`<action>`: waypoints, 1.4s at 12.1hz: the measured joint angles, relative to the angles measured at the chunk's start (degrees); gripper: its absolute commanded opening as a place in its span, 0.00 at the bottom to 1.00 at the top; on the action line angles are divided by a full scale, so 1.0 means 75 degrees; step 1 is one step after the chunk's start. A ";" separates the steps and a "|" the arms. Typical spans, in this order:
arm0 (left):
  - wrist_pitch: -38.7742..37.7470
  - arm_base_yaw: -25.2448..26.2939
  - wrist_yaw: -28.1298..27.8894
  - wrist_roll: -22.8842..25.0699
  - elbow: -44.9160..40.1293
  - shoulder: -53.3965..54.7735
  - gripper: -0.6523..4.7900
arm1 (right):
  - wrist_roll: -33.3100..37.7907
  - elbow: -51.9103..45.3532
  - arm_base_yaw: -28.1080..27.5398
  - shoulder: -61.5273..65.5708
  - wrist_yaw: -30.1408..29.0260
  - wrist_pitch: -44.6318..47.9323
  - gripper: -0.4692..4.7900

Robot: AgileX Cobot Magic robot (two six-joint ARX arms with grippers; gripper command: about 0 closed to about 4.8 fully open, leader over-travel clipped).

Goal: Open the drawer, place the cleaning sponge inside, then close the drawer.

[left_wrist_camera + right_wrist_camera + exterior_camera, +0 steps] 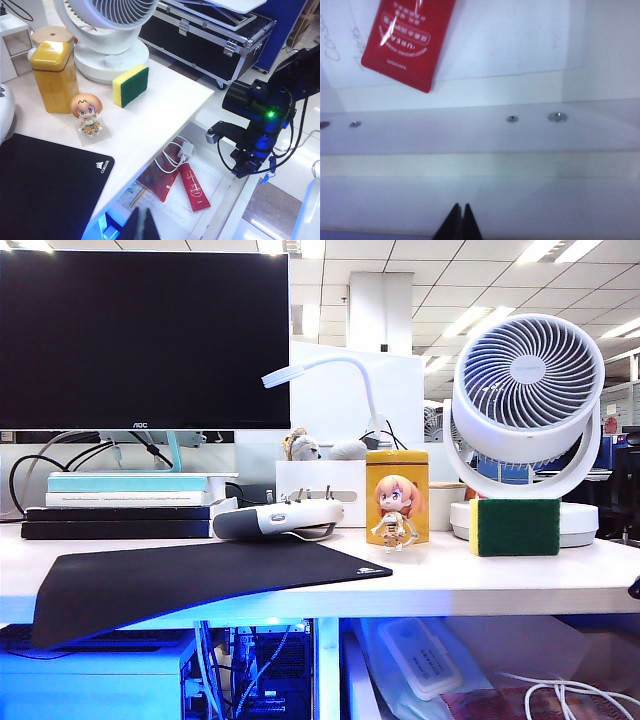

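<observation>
Bright ceiling light, bluish cast

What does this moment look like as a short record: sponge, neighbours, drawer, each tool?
sponge: sponge stands on edge on the desk, green face toward the exterior camera, yellow foam at its side, in front of the fan
neighbours: yellow tin with a small figure before it; black mat
drawer: sponge not yet inside; drawer front not identifiable
left tool: left tool shut, empty, off the desk edge
right tool: right tool shut, empty, near a white panel with screws, below the desk
</observation>
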 measured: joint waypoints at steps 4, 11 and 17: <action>0.0000 0.0000 0.0000 0.0003 0.0000 0.0000 0.11 | 0.0073 0.0009 0.0000 0.0000 -0.0003 -0.0306 0.07; 0.0000 0.0000 0.0000 0.0003 0.0000 0.0000 0.11 | 0.0134 0.0224 0.0000 -0.0583 -0.0047 0.0137 0.07; 0.0000 0.0000 0.0000 0.0000 0.0000 -0.0006 0.11 | 0.0137 0.1577 0.0000 -0.1821 -0.0050 0.0854 0.08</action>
